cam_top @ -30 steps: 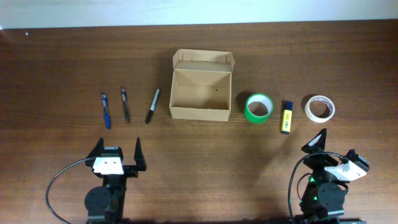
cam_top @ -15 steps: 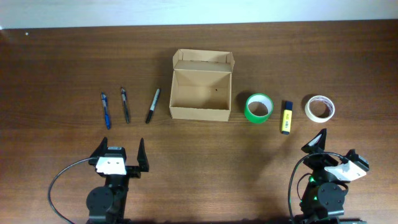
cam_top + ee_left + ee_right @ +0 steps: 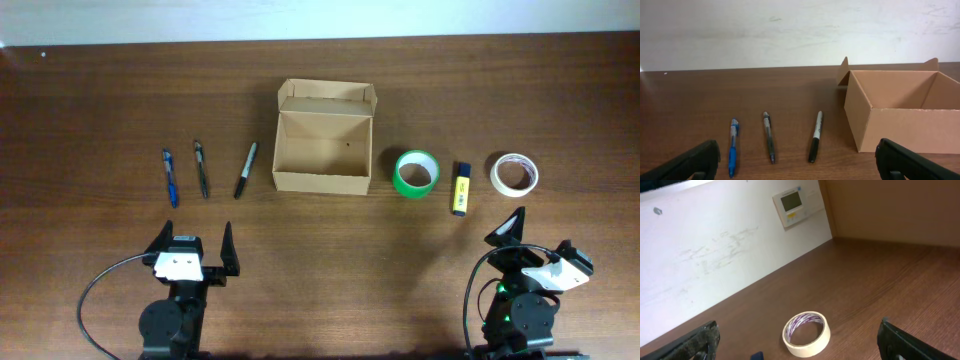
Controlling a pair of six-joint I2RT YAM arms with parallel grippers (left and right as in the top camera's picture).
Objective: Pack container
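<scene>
Where the container (image 3: 323,150) stands: on the middle of the surface (image 3: 100,90), toward the far side, upright, with its flap lid folded back on the far edge and its inside showing bare cardboard.
Container against the left gripper (image 3: 192,240): well apart; the box lies ahead of the gripper and off to its right, and the left wrist view shows the box's near corner in the right half of the frame.
Container against the right gripper (image 3: 540,240): well apart; the box lies ahead and far to its left, outside the right wrist view.
Left gripper: fingers spread wide, nothing between them, raised over the near edge of the surface.
Right gripper: fingers spread wide, nothing between them, raised over the near edge and turned at an angle.
Left of the box: black marker (image 3: 245,169) nearest it, then a dark pen (image 3: 201,168), then a blue pen (image 3: 169,178), lying roughly side by side.
Right of the box: green tape roll (image 3: 416,172) just beside it, then a yellow highlighter (image 3: 460,188), then a white tape roll (image 3: 515,173).
</scene>
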